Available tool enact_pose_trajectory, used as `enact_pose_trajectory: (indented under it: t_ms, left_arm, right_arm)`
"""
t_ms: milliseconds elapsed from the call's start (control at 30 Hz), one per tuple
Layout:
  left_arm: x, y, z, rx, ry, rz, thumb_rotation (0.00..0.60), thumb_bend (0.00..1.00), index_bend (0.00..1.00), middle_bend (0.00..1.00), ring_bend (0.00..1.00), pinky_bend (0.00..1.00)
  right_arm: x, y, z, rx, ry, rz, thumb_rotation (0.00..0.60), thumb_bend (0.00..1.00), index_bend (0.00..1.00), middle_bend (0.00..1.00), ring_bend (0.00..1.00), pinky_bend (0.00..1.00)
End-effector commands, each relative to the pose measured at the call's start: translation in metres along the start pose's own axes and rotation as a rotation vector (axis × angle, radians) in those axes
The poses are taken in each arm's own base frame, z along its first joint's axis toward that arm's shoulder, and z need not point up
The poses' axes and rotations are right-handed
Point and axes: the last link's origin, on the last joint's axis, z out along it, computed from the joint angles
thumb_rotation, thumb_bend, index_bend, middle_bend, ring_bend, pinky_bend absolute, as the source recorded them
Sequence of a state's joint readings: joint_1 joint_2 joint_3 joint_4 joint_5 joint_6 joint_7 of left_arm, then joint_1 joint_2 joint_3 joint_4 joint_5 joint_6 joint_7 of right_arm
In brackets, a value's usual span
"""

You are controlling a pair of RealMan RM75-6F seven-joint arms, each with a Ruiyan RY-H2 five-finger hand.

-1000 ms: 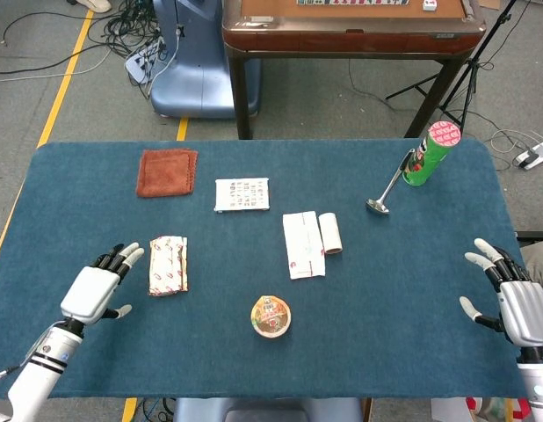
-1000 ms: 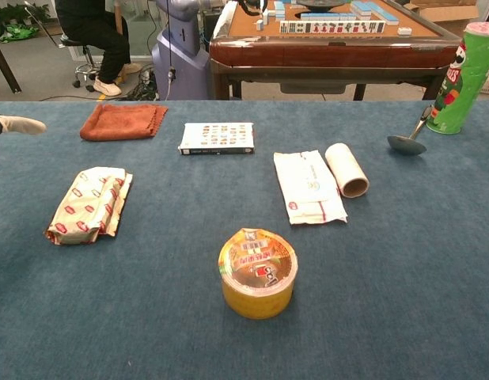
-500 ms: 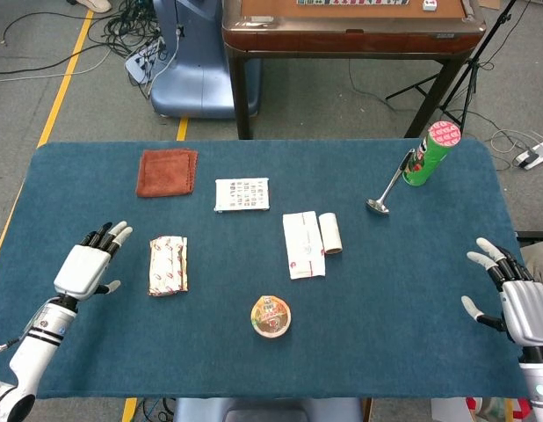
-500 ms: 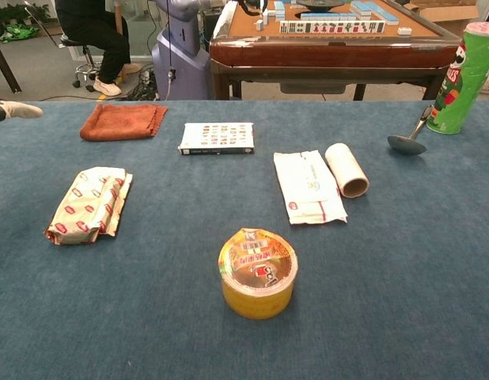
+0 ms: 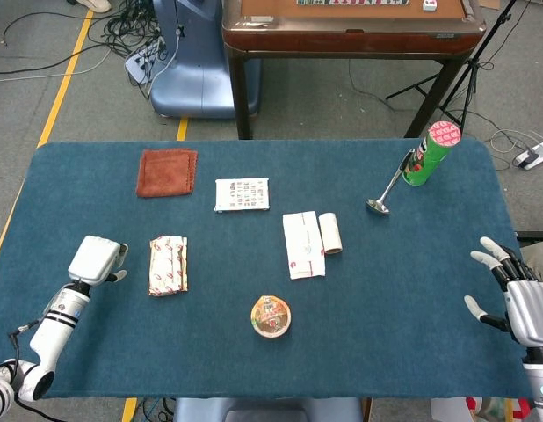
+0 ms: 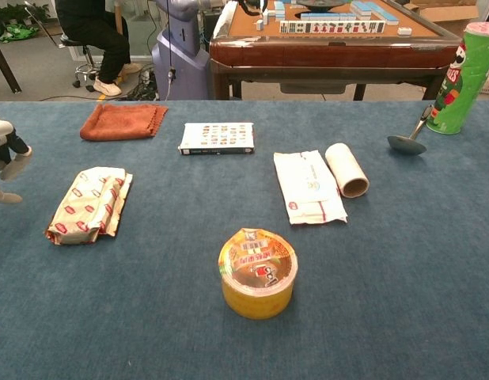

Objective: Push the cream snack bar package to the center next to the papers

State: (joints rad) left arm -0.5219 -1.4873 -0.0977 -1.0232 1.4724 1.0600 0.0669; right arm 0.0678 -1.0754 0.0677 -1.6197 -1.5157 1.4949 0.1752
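The cream snack bar package (image 5: 168, 265) with red print lies on the left part of the blue table (image 5: 412, 264); the chest view shows the package (image 6: 89, 204) too. White folded papers (image 5: 303, 244) lie at the table's middle, beside a paper roll (image 5: 330, 234). My left hand (image 5: 96, 259) hovers just left of the package, apart from it, wrist nearly level, holding nothing. My right hand (image 5: 522, 299) stays at the table's right edge, fingers spread and empty.
A yellow lidded cup (image 5: 271, 316) stands between the package and the papers, nearer the front edge. An orange cloth (image 5: 167, 172) and a flat printed box (image 5: 242, 194) lie behind. A green can (image 5: 431, 153) and a metal spoon (image 5: 387, 186) sit far right.
My left hand has moved forward and down a little and rotated, the hand nearly level beside the package. The right hand stayed in place. The package has not moved.
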Motion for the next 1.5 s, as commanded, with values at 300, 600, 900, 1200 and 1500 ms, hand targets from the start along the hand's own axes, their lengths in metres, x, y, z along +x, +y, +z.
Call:
enact_pose_trajectory:
  t_ms: [300, 600, 900, 1200, 1500]
  left_arm:
    - [-0.004, 0.009, 0.020, -0.008, -0.029, 0.019, 0.600, 0.00, 0.97, 1.00, 1.00, 1.00]
    - [-0.012, 0.021, 0.036, -0.003, -0.032, 0.027, 0.600, 0.00, 0.97, 1.00, 1.00, 1.00]
    - [-0.008, 0.048, 0.055, -0.042, -0.017, 0.009, 0.600, 0.00, 0.97, 1.00, 1.00, 1.00]
    - [0.001, 0.075, 0.068, -0.087, -0.010, 0.016, 0.600, 0.00, 0.97, 1.00, 1.00, 1.00]
    - [0.015, 0.104, 0.076, -0.146, 0.021, 0.024, 0.600, 0.00, 0.97, 1.00, 1.00, 1.00]
  right_arm:
    - [0.000, 0.000, 0.000, -0.002, -0.005, 0.000, 0.600, 0.25, 0.24, 0.11, 0.08, 0.24]
    - [0.000, 0.001, 0.001, -0.008, -0.011, 0.001, 0.600, 0.25, 0.24, 0.11, 0.08, 0.24]
    - [0.001, 0.003, 0.002, -0.014, -0.011, 0.004, 0.600, 0.25, 0.24, 0.11, 0.08, 0.24]
    - [0.002, 0.005, 0.002, -0.018, -0.009, 0.012, 0.600, 0.25, 0.24, 0.11, 0.08, 0.24]
    - [0.002, 0.005, 0.004, -0.022, -0.012, 0.014, 0.600, 0.25, 0.24, 0.11, 0.08, 0.24]
